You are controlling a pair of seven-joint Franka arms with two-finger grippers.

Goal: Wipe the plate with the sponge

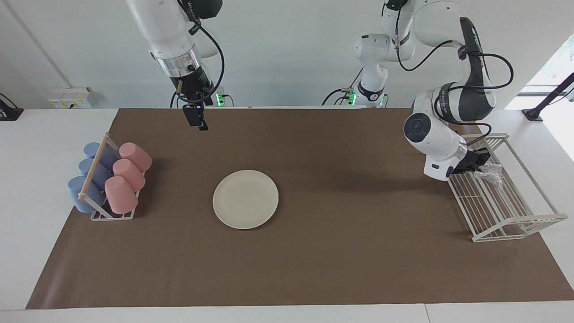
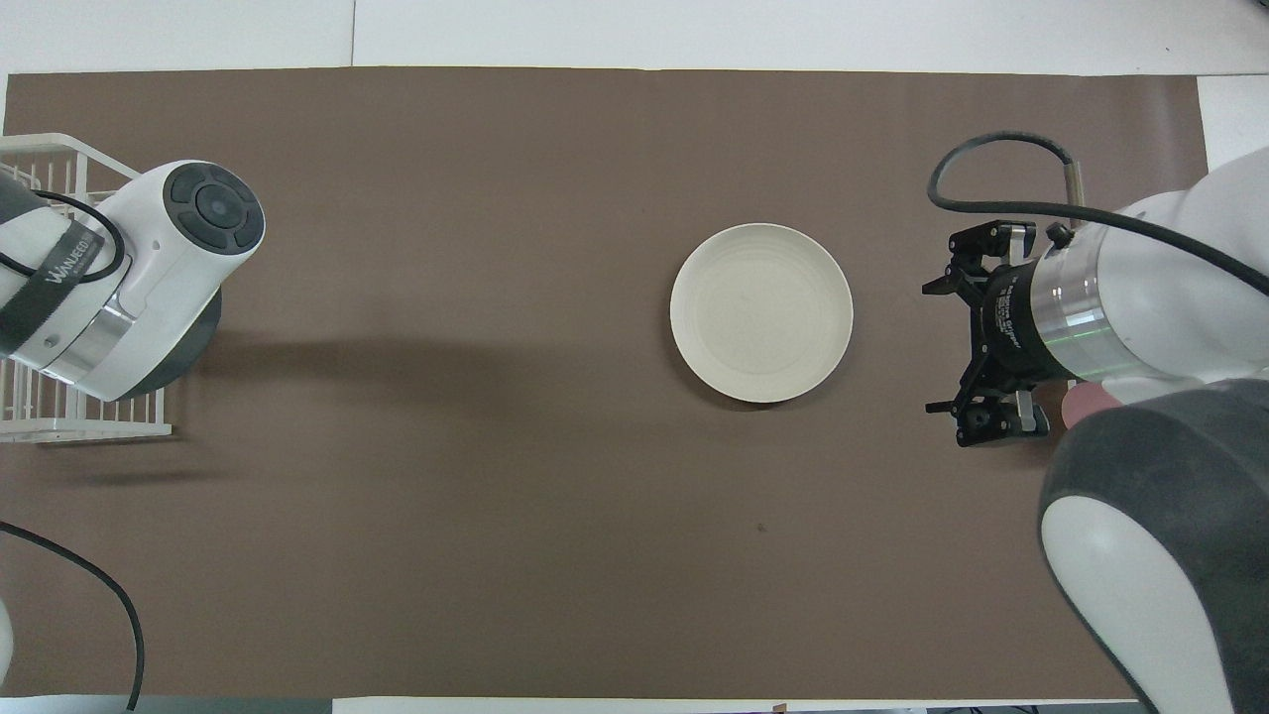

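Left gripper (image 1: 480,162) is down inside the white wire rack (image 1: 506,211) at the left arm's end of the table, its fingers clamped together on the sponge (image 1: 492,172). That silvery, glittery pad bulges out of the grip toward the rack's middle, low over the wire floor; whether it touches the wires cannot be told. In the overhead view the left arm's wrist housing covers both the gripper and the sponge, and parts of the rack (image 2: 59,159) show above and below it.

Right gripper (image 1: 196,120) hangs in the air over the brown mat (image 1: 341,260) roughly midway between the mat's long edges, fingers spread apart and empty. Seen from overhead, the right gripper (image 2: 967,342) is over the mat between the plate and the cup rack, with a sliver of pink cup showing past its wrist.

The plate (image 1: 245,199) lies flat on the mat, roughly midway between the mat's two long edges and somewhat toward the right arm's end, with nothing on it and well apart from both grippers; overhead, the plate (image 2: 761,312) shows faint concentric rings.

At the right arm's end of the mat a small cup rack (image 1: 105,197) holds pink cups (image 1: 126,177) and blue cups (image 1: 89,172) lying tilted in two rows.
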